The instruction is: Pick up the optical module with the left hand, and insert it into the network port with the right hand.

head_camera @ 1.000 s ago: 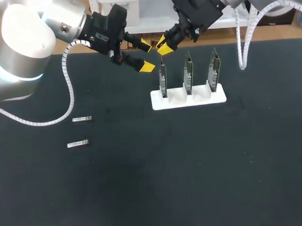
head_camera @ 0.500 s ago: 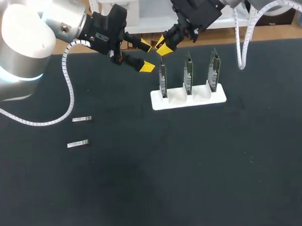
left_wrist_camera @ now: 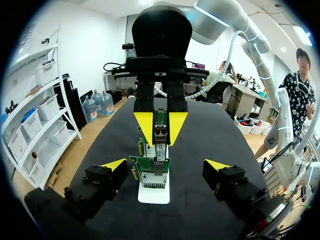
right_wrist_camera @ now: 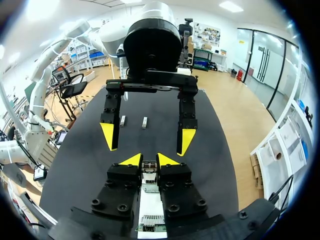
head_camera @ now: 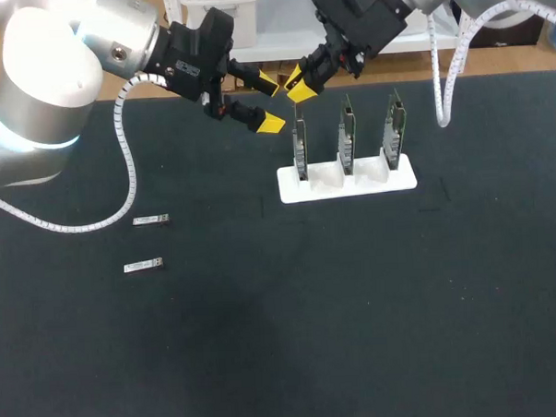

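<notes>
The right jaws are clamped on the module (left_wrist_camera: 161, 132), poised just above the leftmost card (head_camera: 300, 152) in the holder (head_camera: 351, 184); the left jaws stand apart, empty, close beside; a module tilted off the line of the port (left_wrist_camera: 159, 169) would likely jam, or lever the card over in its slot.

A broad table (head_camera: 357, 334) with a flat, dark, matte top under soft, even light

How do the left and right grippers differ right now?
The left gripper is open, the right gripper shut. The left gripper holds nothing; the right gripper clamps the optical module. Both hang by the leftmost circuit card, facing each other.
</notes>
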Motion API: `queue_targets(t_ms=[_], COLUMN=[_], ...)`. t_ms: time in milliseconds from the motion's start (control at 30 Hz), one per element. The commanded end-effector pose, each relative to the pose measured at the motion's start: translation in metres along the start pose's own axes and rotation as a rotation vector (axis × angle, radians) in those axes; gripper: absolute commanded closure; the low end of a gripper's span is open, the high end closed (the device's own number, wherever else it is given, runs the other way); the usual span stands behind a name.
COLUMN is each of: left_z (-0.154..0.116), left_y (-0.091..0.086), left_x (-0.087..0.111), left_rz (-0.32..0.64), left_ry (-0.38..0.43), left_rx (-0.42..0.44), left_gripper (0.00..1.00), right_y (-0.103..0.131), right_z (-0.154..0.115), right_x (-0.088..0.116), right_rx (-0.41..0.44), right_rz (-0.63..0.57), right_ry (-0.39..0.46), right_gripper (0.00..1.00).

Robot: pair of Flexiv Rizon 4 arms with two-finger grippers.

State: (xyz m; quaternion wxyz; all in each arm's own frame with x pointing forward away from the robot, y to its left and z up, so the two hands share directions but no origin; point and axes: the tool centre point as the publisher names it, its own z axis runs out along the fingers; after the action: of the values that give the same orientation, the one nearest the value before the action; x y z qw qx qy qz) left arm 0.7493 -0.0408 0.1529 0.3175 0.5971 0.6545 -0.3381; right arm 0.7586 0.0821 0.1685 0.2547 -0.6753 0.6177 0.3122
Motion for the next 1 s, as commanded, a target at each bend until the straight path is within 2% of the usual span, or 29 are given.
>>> queue_targets(t_ms=[33,500,1000], left_z=[0.0004,0.0004,0.0004], left_y=[0.0021,0.0021,0.0021], left_x=[-0.0008,-0.0008,-0.0008], left_rz=[0.0,0.0,0.0], left_ry=[0.004,0.004,0.004], left_rx=[0.004,0.004,0.004], left_gripper=[0.0,0.0,0.0], right_y=[-0.0015,-0.001,0.0], right_z=[0.0013,-0.0052,-0.0009], right_x=[0.0005,-0.0028,0.0002], right_rx=[-0.007,-0.007,-0.011], right_rz=[-0.005,-0.024,-0.026], right_ry=[-0.006,-0.017,-0.008], right_gripper=[1.0,1.0,1.0])
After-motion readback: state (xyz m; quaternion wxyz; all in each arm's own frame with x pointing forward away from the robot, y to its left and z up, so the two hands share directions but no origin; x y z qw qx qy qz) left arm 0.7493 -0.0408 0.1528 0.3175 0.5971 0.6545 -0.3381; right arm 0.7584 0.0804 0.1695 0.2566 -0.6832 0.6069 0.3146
